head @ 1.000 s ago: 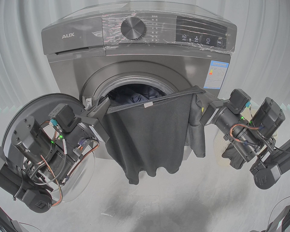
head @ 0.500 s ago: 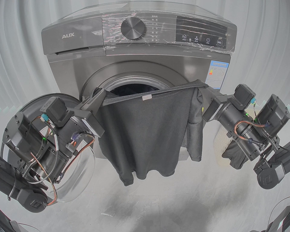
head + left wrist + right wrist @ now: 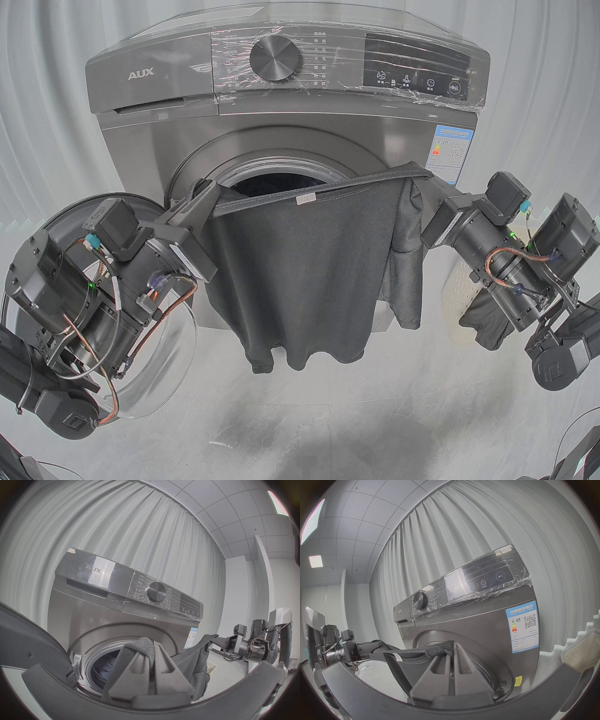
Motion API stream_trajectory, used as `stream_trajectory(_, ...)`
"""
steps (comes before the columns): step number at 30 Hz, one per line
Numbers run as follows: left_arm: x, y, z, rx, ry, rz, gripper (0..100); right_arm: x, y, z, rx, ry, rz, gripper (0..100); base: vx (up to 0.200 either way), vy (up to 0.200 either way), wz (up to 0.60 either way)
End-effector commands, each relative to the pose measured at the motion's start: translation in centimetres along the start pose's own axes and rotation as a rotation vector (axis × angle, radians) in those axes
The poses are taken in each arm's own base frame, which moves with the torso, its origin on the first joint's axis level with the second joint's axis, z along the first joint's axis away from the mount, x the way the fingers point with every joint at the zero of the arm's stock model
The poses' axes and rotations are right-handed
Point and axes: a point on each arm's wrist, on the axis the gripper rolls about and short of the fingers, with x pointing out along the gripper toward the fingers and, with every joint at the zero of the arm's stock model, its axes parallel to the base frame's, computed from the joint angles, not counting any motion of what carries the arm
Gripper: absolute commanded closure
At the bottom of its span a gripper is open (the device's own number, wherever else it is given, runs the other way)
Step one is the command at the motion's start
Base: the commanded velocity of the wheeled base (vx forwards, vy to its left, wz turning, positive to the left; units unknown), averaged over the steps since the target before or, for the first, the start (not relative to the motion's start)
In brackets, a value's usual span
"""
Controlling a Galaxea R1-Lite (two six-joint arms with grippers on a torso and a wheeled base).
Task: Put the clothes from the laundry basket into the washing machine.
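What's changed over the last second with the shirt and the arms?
Both the left gripper and right gripper rose, lifting the dark shirt stretched between them, so its top edge now covers more of the drum opening. Both remain shut on the shirt. The washing machine, its open door and the laundry basket stayed put.

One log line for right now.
left gripper: shut on dark shirt | right gripper: shut on dark shirt | dark shirt: hanging before drum opening | door: open
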Motion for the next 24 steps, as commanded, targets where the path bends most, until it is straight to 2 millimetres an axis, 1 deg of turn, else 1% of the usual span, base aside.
stream_trajectory(1,0.0,0.0,-0.4,0.0,0.014,-0.001,100,0.0,0.0,-0.2,0.001,0.007,0.001,100,0.0,0.0,0.0)
stream_trajectory(5,0.4,0.0,-1.6,0.001,0.049,-0.002,100,-0.2,0.1,-1.1,0.0,0.041,0.005,100,0.0,0.0,0.0)
stream_trajectory(6,0.4,0.0,-1.6,0.001,0.049,-0.002,100,-0.2,0.1,-1.1,0.0,0.041,0.005,100,0.0,0.0,0.0)
stream_trajectory(7,0.7,-0.2,-2.3,0.0,0.067,-0.008,100,-0.6,0.4,-2.4,-0.001,0.092,0.014,100,0.0,0.0,0.0)
stream_trajectory(8,0.7,-0.2,-2.3,0.0,0.067,-0.008,100,-0.6,0.4,-2.4,-0.001,0.092,0.014,100,0.0,0.0,0.0)
stream_trajectory(9,1.2,-0.4,-2.7,-0.002,0.07,-0.016,100,-1.4,0.8,-3.7,0.0,0.151,0.032,100,0.0,0.0,0.0)
stream_trajectory(11,1.9,-0.6,-2.9,-0.005,0.06,-0.022,100,-1.9,1.5,-5.0,0.004,0.203,0.053,100,0.0,0.0,0.0)
stream_trajectory(14,2.2,-0.6,-3.0,-0.005,0.055,-0.024,100,-3.1,2.7,-7.2,0.028,0.291,0.09,100,0.0,0.0,0.0)
stream_trajectory(15,2.2,-0.6,-2.9,-0.006,0.054,-0.024,100,-3.5,3.0,-7.8,0.031,0.314,0.099,0,0.0,0.0,0.0)
stream_trajectory(16,2.2,-0.6,-2.8,-0.006,0.051,-0.023,100,-3.7,3.3,-8.3,0.031,0.332,0.11,0,0.0,0.0,0.0)
stream_trajectory(17,2.2,-0.6,-2.6,-0.009,0.045,-0.025,100,-4.1,3.6,-9.4,0.027,0.375,0.123,0,0.0,0.0,0.0)
stream_trajectory(21,2.3,-0.7,-2.3,-0.009,0.031,-0.025,100,-5.1,4.4,-11.7,0.019,0.465,0.151,0,0.0,0.0,0.0)
stream_trajectory(24,2.4,-0.7,-2.2,-0.009,0.028,-0.025,100,-5.5,4.5,-12.5,0.013,0.503,0.162,0,0.0,0.0,0.0)
